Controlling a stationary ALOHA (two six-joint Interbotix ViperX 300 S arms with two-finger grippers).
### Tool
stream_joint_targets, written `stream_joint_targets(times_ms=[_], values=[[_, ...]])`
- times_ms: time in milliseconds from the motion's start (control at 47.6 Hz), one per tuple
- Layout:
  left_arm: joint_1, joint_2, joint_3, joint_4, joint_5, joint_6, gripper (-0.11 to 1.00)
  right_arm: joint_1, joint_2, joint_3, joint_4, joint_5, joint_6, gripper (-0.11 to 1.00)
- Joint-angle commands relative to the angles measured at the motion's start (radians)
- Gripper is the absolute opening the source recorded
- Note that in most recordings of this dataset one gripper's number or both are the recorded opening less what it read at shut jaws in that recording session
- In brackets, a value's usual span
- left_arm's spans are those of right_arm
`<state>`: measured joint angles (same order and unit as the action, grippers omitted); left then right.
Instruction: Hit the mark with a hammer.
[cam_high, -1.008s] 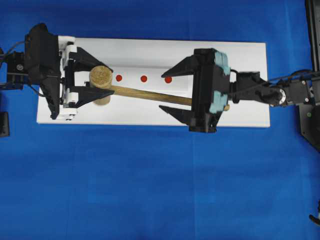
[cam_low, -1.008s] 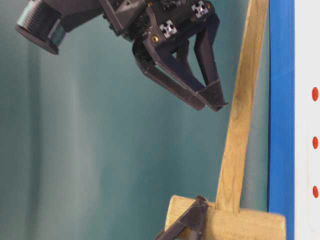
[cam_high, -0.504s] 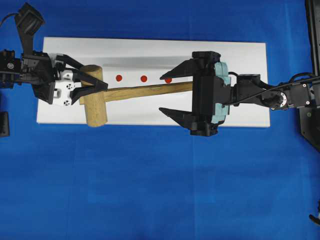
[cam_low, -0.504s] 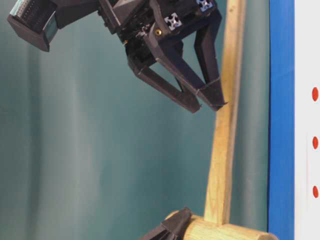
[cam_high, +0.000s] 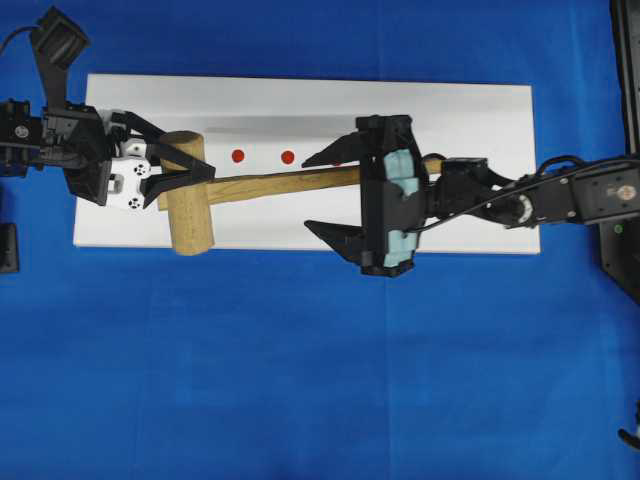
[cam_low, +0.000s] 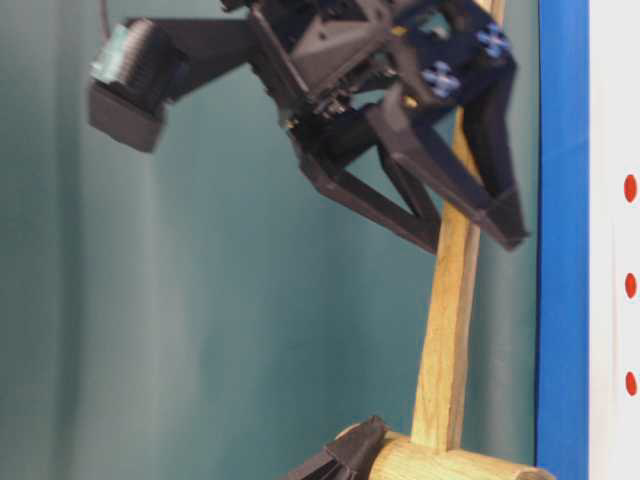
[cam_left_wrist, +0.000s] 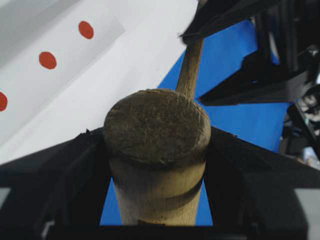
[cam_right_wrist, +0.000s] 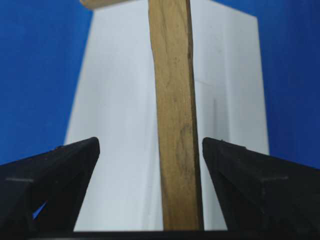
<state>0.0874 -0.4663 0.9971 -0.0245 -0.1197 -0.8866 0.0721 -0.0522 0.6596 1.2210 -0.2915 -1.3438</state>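
Gripping the light-wood mallet (cam_high: 190, 205) by its stiff handle suits you: left gripper (cam_high: 185, 178) clamps the top-heavy head, right gripper (cam_high: 320, 192) gapes astride.

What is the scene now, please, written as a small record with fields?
hammer: wooden, held up off the block, head to the left in the overhead view
left end effector: shut on the hammer head
right end effector: open, its fingers on either side of the handle, not touching
block: white, on blue cloth
marks: red dots, a row on the block
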Motion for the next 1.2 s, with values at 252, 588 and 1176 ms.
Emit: stream_joint_targets(times_ms=[252,588,1176], values=[[-0.014,-0.018,-0.028,0.0,-0.012,-0.006,0.47,-0.014,0.005,-0.031,-0.003,-0.04,-0.012,0.17],[-0.014,-0.015,-0.032,0.002,-0.009,0.003,0.47,-0.014,0.002,-0.032,-0.003,-0.021,-0.012,0.09],[-0.026,-0.018,-0.038,0.002,-0.012,0.008,0.47,-0.014,-0.014,-0.017,-0.002,-0.014,-0.006,0.09]])
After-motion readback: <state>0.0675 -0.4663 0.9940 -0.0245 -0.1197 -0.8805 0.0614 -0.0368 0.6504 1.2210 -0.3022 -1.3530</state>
